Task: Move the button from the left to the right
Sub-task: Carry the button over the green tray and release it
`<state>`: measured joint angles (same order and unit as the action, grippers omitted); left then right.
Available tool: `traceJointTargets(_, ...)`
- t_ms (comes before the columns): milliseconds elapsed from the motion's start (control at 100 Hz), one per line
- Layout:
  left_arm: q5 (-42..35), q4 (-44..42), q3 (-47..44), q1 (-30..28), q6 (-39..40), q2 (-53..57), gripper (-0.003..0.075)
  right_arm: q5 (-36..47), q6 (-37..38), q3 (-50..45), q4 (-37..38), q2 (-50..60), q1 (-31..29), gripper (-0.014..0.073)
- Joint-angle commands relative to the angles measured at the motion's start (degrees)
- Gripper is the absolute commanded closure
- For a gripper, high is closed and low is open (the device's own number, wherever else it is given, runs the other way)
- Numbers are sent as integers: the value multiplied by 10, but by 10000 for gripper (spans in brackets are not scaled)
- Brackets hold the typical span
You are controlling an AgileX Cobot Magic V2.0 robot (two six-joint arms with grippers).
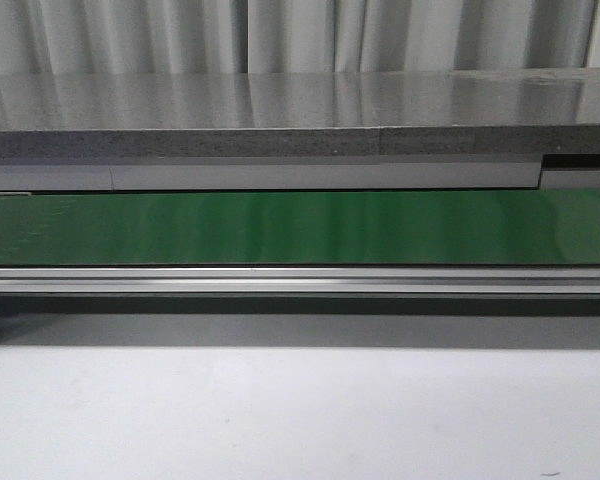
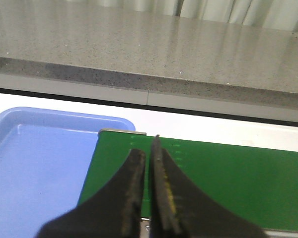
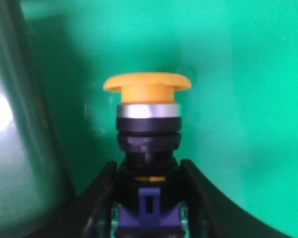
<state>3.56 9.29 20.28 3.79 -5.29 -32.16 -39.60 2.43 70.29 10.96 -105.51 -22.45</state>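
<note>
The button (image 3: 148, 94) shows only in the right wrist view. It has a round yellow-orange cap, a silver ring and a dark blue-black body. My right gripper (image 3: 149, 168) is shut on that body, one finger on each side, and holds it cap-down over the bright green belt (image 3: 238, 74). My left gripper (image 2: 148, 148) is shut with nothing between its fingers, and it hangs over the left end of the green belt (image 2: 228, 178). The front view shows the belt (image 1: 300, 228) bare, with no gripper and no button in it.
A light blue tray (image 2: 35, 168) lies just past the belt's left end. A grey speckled counter (image 1: 300, 100) runs behind the belt, with curtains beyond it. A metal rail (image 1: 300, 280) borders the belt's near side. A shiny grey wall (image 3: 15, 148) stands beside the held button.
</note>
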Motion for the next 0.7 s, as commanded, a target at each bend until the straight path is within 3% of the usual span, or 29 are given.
traceJointTargets(0,-47,5,16,0,2,-3,715,7,-6,19,-6,20,-4,326)
traceJointTargets(150,-47,5,16,0,2,-3,715,5,-5,18,-9,15,-4,173)
traceJointTargets(250,-47,5,16,0,2,-3,715,5,-5,19,-9,15,-4,116)
traceJointTargets(690,-47,5,16,0,2,-3,715,53,-2,19,-35,88,2,117)
